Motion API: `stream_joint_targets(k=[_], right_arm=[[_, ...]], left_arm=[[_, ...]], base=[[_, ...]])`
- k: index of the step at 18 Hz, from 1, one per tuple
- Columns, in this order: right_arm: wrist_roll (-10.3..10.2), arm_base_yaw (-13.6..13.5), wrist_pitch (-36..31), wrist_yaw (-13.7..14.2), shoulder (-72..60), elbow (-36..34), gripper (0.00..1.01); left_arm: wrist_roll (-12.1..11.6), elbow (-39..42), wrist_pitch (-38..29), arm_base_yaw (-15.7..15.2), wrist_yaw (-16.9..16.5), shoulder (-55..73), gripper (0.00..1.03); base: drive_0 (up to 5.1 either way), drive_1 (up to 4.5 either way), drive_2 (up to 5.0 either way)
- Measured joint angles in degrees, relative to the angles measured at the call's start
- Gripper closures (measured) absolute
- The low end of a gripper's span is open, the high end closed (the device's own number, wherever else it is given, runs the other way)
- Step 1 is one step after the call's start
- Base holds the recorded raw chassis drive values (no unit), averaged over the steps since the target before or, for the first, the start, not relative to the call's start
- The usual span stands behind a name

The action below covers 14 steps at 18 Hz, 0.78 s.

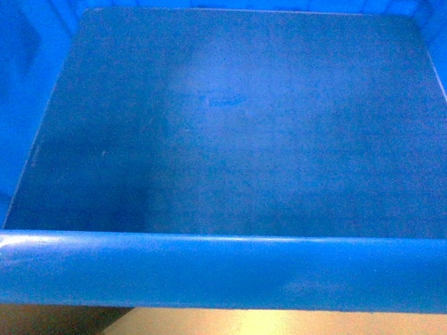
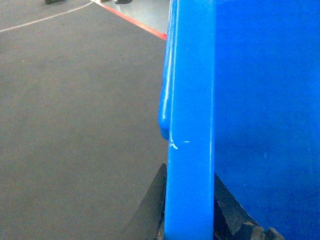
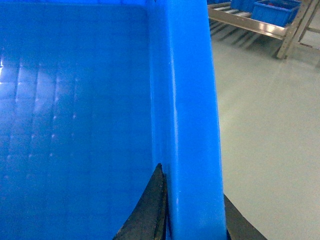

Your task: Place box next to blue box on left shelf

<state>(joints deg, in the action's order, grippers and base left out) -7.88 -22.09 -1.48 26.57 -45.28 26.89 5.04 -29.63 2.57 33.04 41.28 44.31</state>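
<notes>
The box (image 1: 223, 139), a large bright-blue crate, fills the head view, its thick near rim (image 1: 223, 272) running across the bottom. Neither gripper shows there. In the left wrist view my left gripper (image 2: 189, 172) is shut on the box's rim (image 2: 190, 100), one black finger (image 2: 152, 205) outside and one inside. My right gripper (image 3: 192, 181) is shut on the opposite rim (image 3: 190, 100), beside the pale grey floor (image 3: 75, 125). Far off at the top right stands a shelf of metal rails (image 3: 250, 24) bearing a blue box (image 3: 275, 10); I cannot tell whether it is the left shelf.
Dark grey floor (image 2: 75, 125) lies left of the crate, with a red line (image 2: 135, 21) crossing it farther off. Pale grey floor (image 3: 265, 125) stretches between the crate and the metal rack. A metal leg (image 3: 295, 27) of the rack slants at the top right.
</notes>
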Motion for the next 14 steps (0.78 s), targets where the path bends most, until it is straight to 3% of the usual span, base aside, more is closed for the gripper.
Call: stream_joint_targets(k=[14], right_arm=[[0.0,0.0,0.1,0.0,0.0,0.0,0.9]], left_arm=[[0.0,0.0,0.0,0.0,0.0,0.0,0.91]], base=[[-1.6,-1.58,-1.6]])
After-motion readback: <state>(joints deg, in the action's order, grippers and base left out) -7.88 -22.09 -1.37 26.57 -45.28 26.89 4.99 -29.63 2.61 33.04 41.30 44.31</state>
